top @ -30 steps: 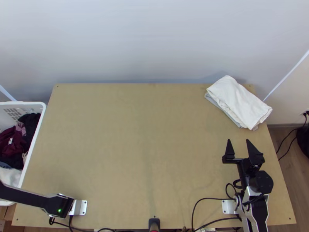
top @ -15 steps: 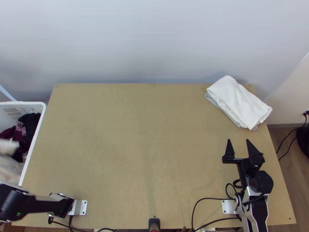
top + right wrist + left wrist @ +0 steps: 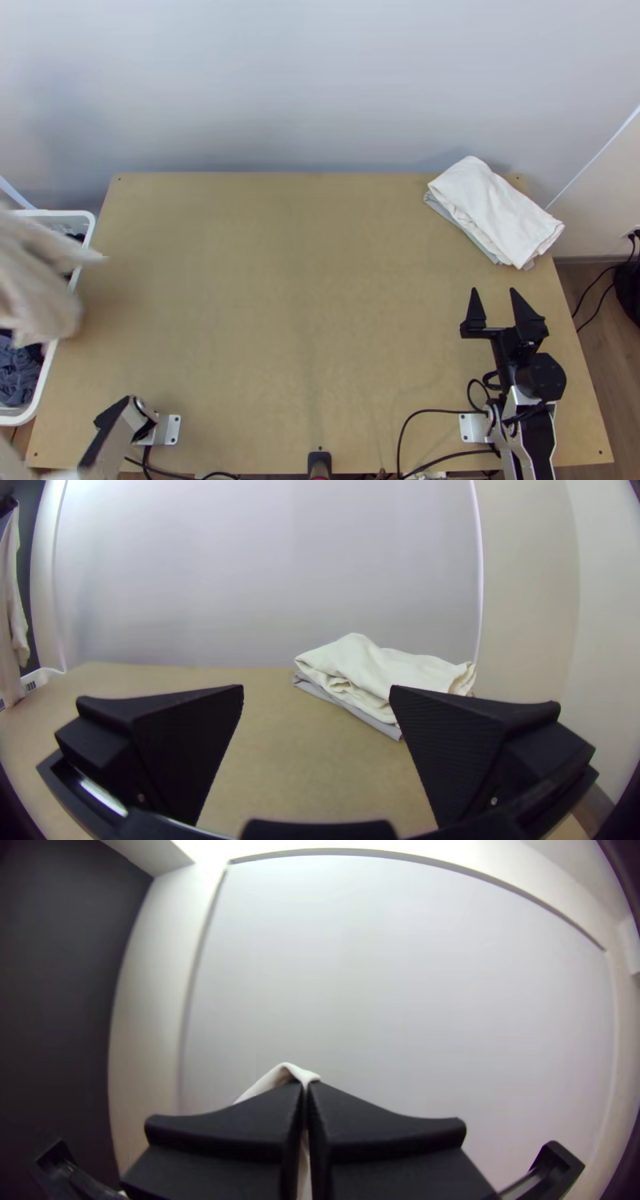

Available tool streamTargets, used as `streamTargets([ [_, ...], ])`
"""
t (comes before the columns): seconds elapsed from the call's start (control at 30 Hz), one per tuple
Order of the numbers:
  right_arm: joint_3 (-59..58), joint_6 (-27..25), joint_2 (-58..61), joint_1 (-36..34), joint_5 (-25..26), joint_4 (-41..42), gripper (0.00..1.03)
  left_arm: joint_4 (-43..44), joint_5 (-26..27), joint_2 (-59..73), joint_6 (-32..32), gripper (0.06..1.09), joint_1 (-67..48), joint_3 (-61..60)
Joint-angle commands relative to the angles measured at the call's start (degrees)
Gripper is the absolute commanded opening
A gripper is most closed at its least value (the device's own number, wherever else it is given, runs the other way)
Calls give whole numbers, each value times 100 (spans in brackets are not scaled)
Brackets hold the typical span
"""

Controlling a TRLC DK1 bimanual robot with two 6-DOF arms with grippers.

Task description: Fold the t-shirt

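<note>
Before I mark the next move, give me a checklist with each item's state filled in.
1. Left gripper has the cloth: ok, shut on the top of the pale cloth.
2. Pale cloth confirmed as the t-shirt: cannot tell; it hangs in loose folds.
3. Pale cloth spread on the table: not ok, it hangs beside and over the laundry basket.
4. Right gripper free to help: ok, fingers apart with nothing between them.
5. Folded cloths out of the way: ok, stacked at the table's far corner on the right arm's side.

The left gripper [image 3: 307,1084] is closed, its arm [image 3: 110,440] apparently raised; the right gripper [image 3: 494,290] gapes.
</note>
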Motion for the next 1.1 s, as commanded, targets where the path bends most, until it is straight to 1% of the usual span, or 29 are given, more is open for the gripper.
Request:
streamTargets([
  [0.0, -27, -54, -19, 6, 49, -111, 99, -87, -101, -376, -199, 9, -1149, -304],
  [0.1, -27, -54, -19, 6, 41, -111, 99, -166, -435, -499, -261, 9, -2309, -629],
  [0.17, -27, -54, -19, 6, 41, -111, 99, -333, -769, -499, -296, 9, -3118, -779],
  [0.27, -27, -46, -19, 6, 49, -111, 99, -342, -1305, -587, -322, 9, -4392, -1253],
  [0.33, -27, -54, -19, 6, 49, -111, 99, -175, -1472, -675, -314, 9, -5025, -1666],
  [0.5, -27, -54, -19, 6, 49, -102, 99, 388, -2351, -552, -208, 9, -6449, -2563],
  [0.6, -27, -54, -19, 6, 41, -102, 99, 853, -2667, -235, -199, 9, -7073, -2976],
  [0.7, -27, -54, -19, 6, 49, -111, 99, 1381, -2860, 274, -199, 9, -7556, -3204],
  [0.83, -27, -54, -19, 6, 49, -111, 99, 2049, -2948, 1259, -191, 9, -8031, -3143],
  [0.93, -27, -54, -19, 6, 41, -111, 99, 2444, -3010, 2076, -191, 9, -8321, -2826],
  [1.07, -27, -46, -19, 6, 49, -111, 99, 2664, -3089, 3245, -208, 9, -8699, -1965],
])
